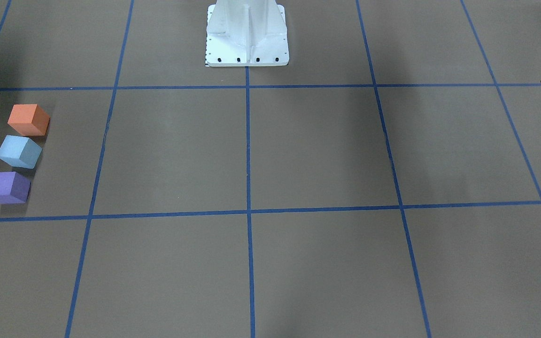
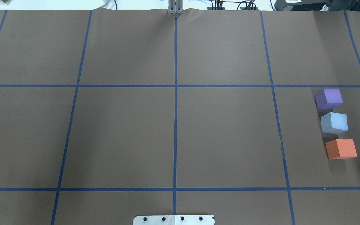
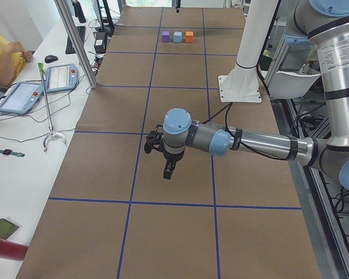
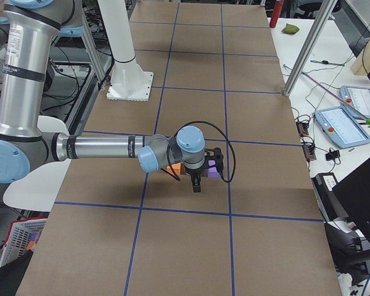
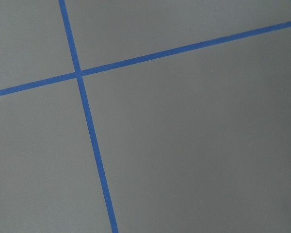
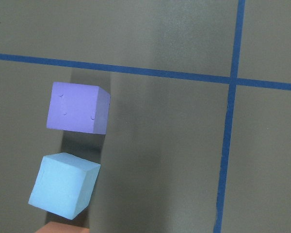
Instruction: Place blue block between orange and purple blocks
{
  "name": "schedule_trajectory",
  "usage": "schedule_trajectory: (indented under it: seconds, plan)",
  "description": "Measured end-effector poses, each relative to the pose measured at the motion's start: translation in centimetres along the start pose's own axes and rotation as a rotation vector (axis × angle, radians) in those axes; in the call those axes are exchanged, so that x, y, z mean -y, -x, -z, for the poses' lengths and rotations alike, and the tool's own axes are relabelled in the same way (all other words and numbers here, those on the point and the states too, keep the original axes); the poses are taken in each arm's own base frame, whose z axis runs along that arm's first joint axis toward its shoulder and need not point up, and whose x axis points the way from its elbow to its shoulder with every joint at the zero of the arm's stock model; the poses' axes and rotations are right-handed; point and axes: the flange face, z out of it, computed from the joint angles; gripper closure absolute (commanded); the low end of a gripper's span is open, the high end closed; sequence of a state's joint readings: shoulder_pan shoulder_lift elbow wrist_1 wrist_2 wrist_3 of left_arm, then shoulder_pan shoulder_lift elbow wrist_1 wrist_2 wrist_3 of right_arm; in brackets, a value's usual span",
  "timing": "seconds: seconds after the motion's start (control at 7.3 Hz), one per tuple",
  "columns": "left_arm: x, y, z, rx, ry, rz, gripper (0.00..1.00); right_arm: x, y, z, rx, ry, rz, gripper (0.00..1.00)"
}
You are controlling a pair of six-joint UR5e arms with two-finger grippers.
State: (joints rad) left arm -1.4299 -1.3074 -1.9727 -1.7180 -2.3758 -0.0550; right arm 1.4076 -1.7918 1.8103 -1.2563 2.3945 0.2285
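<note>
Flanking blue block [image 2: 334, 122]: orange block [image 2: 341, 149], purple block [image 2: 329, 98]; white base [image 1: 247, 35] apart; right pincer [image 4: 196, 185], left pincer [image 3: 169, 172] state unclear.

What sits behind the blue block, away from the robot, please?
The purple block sits just beyond the blue block, a small gap between them. In the exterior right view the right arm hides the blue block.

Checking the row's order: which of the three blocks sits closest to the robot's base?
The orange block, at the row's robot-side end; the blue block is in the middle, the purple block farthest.
</note>
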Motion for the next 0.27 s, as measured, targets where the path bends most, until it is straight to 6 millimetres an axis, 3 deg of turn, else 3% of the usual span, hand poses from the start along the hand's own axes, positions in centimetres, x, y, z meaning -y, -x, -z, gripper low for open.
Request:
schedule_trajectory:
  seconds: [0.27]
  plan:
    - [0.12, 0.03, 0.00, 0.005, -0.002, -0.002, 0.00, -0.12, -0.03, 0.00, 0.001, 0.001, -0.001, 0.00]
